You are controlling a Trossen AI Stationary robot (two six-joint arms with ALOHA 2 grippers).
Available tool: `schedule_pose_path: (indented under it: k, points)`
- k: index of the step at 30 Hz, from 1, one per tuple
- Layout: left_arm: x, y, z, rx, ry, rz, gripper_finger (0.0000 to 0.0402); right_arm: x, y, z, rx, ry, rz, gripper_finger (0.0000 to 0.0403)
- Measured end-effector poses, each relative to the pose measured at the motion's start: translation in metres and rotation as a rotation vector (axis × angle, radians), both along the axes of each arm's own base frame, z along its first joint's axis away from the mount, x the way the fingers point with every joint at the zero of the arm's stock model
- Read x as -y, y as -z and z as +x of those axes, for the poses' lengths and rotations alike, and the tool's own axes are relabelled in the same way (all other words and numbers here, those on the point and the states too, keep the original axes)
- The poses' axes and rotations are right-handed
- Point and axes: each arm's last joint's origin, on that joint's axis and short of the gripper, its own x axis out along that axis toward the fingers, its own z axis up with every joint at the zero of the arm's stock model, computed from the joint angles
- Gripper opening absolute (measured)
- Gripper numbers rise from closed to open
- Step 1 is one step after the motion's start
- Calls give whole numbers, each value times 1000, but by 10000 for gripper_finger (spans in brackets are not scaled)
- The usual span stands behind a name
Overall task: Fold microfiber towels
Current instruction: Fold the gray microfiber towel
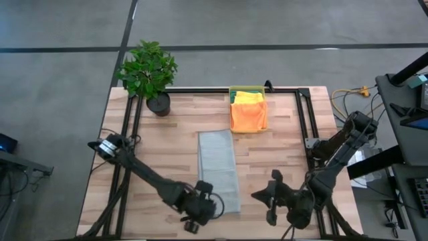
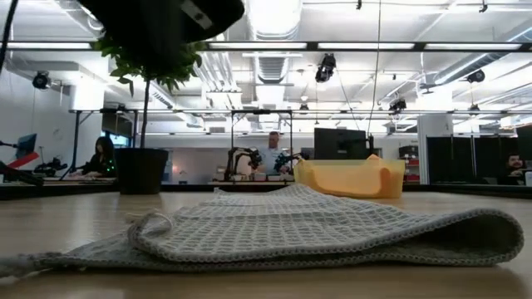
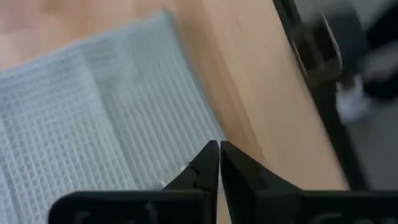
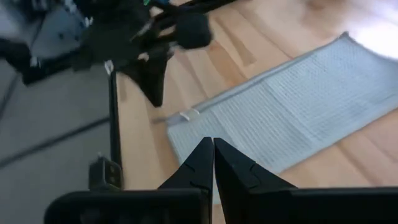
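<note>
Grey towel (image 1: 219, 169) lies folded lengthwise at worktop (image 1: 281, 140) centre. My left pincer (image 1: 200, 211) at its six-o'clock end and right pincer (image 1: 273, 199) at four o'clock are closed, empty. Risk: closed tips snagging the weave, undoing the fold.

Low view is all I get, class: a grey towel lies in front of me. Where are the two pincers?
Observer: Both are at the robot's edge of the table. The left pincer is shut, over the grey towel's end there.
Operator: And the right one?
Observer: The right pincer is shut too, off the towel's right side, holding nothing.
Operator: What is in the bin?
Observer: The yellow bin holds an orange towel and a yellow towel.
</note>
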Motion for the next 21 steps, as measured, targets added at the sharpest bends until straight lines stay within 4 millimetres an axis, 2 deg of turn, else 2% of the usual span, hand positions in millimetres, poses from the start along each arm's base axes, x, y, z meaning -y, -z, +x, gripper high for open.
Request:
schedule_pose_path:
  k: [4,8,15,18,21]
  points:
    - [9,2,-8,19,241,114,32,5,7,6,32,60,88,8]
    - [11,7,-7,32,381,184,90,6,7,7,33,77,115,8]
    - [3,34,7,-33,515,182,195,4,-2,9,51,80,143,8]
    - [0,49,10,-88,551,184,221,3,-2,9,55,86,159,8]
    - [-1,60,9,-147,568,182,230,3,-2,9,55,92,168,8]
